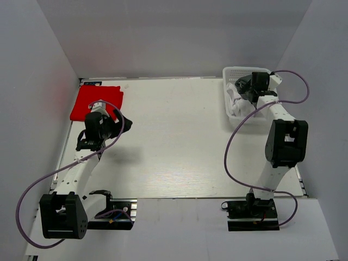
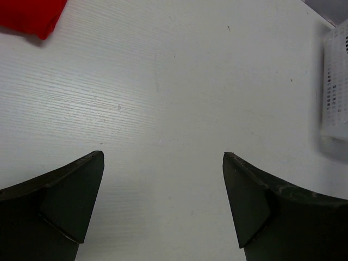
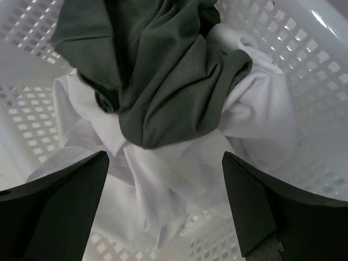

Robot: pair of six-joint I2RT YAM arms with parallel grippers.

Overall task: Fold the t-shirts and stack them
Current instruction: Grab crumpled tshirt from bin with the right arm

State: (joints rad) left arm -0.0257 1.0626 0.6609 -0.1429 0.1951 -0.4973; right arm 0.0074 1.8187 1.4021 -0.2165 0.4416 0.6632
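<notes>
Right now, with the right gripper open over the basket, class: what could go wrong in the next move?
1. The dark grey t-shirt lies bunched on the white t-shirt, so the open right gripper may pinch both at once.
2. Cloth could catch on the lattice wall of the basket and drag it along.
3. The left gripper, open, hovers close to the flat red t-shirt and might ruffle it.
</notes>
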